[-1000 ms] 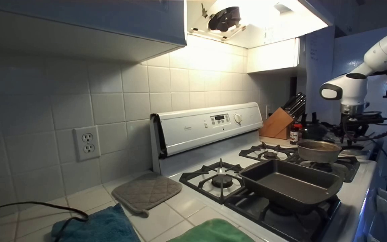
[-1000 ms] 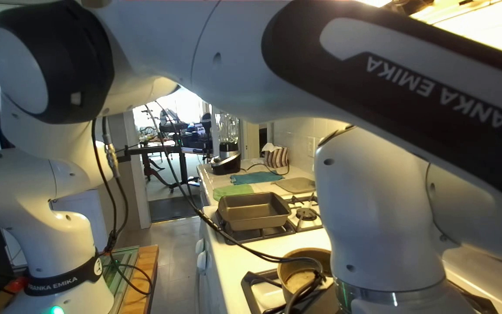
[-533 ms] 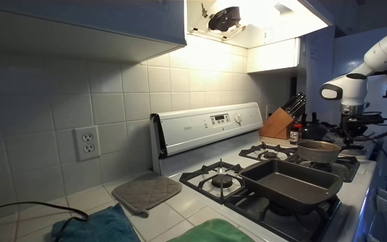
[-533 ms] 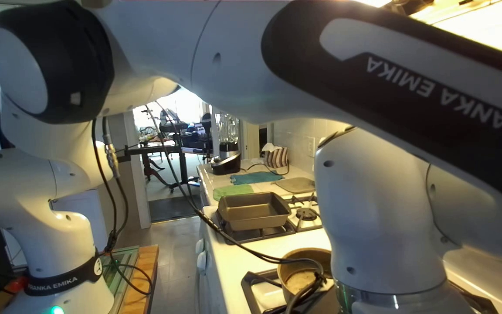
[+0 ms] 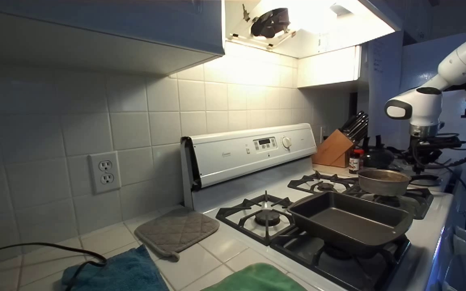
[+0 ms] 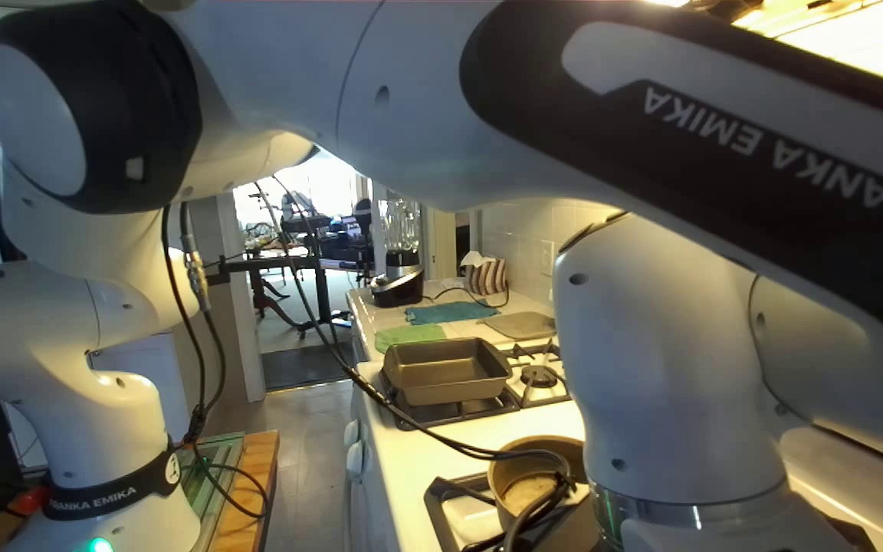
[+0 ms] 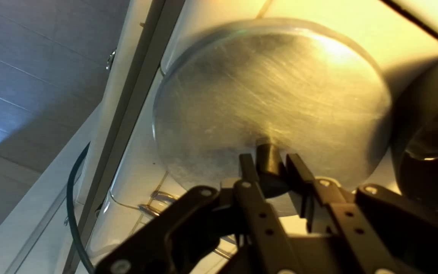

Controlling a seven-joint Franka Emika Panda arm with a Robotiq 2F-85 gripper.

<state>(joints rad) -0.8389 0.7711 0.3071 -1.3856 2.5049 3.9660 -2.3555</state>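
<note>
The tiled counter point(image 7: 138, 170) apparently carries a lid point(image 7: 280, 95).

In an exterior view, the tool point(image 5: 418, 169) hangs beyond a pot point(image 5: 382, 186) and a baking pan point(image 5: 348, 220) on the stove point(image 5: 233, 165).

In an exterior view the Panda arm point(image 6: 403, 100) arched overhead from its base point(image 6: 139, 529) at lower left, where a green light point(image 6: 100, 546) shone; the dark-banded forearm point(image 6: 564, 130), lettered upside down, sloped toward the right edge, and beneath it the wrist point(image 6: 656, 368) hung nearly upright above a metal flange ring point(image 6: 687, 514). In both exterior views the wrist pointed downward, with black cables point(image 5: 457, 163) looping alongside. In the wrist view the end effector point(image 7: 272, 163) reached in from the lower edge, its two black fingers point(image 7: 247, 167) nearly parallel, with only a narrow gap between them.
</note>
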